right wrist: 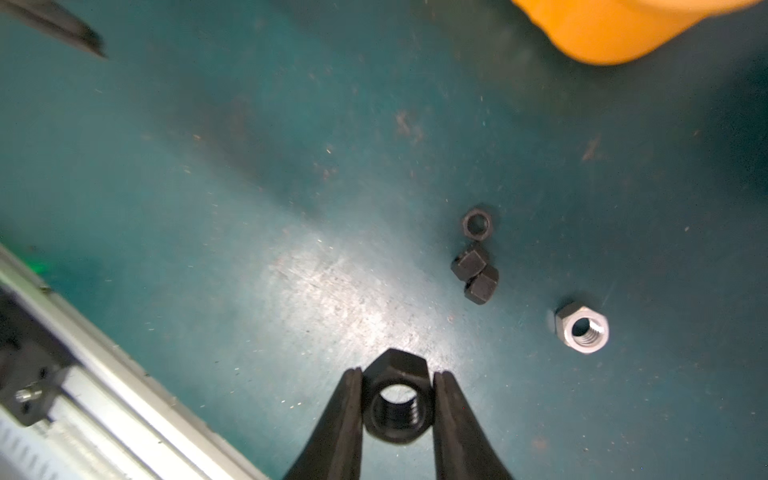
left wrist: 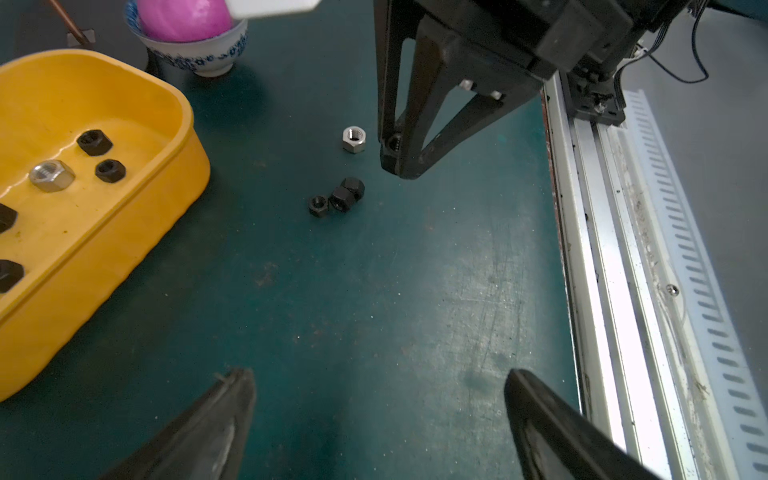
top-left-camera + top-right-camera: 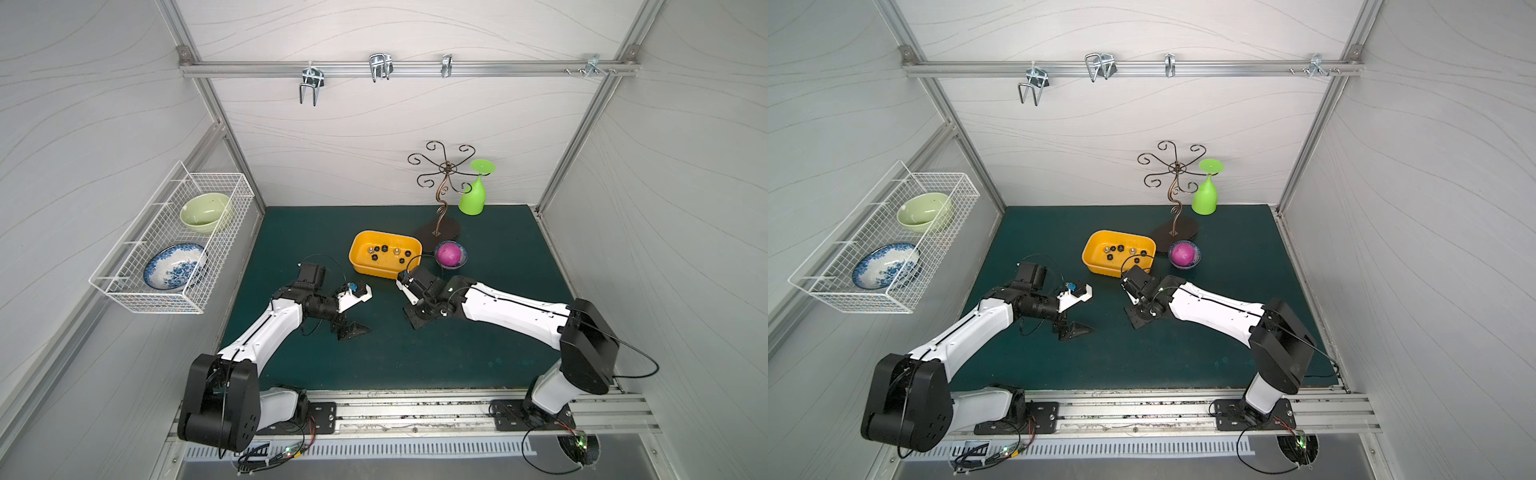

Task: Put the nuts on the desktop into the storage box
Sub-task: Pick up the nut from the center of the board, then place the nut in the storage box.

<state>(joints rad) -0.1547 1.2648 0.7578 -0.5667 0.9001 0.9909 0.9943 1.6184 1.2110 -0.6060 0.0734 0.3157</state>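
The right hand [image 1: 397,372] is clamped on a black nut [image 1: 397,409], its two fingers pressed against opposite flats, close to the table [image 1: 187,174]. Just ahead of it three black nuts [image 1: 476,266] lie bunched together, with a silver nut [image 1: 584,328] near them. The yellow box [image 1: 615,29] sits farther ahead and holds more nuts [image 2: 95,142]. The left hand [image 2: 379,374] hovers empty, its fingers wide apart, facing the same cluster.

I work in a lab test booth: white panels [image 3: 374,137] in an aluminium frame [image 3: 498,69] wall me in, a rail [image 3: 415,411] along the lower edge carries my mounts [image 3: 322,415], and bowls [image 3: 205,212] sit in a basket [image 3: 166,297] at left.
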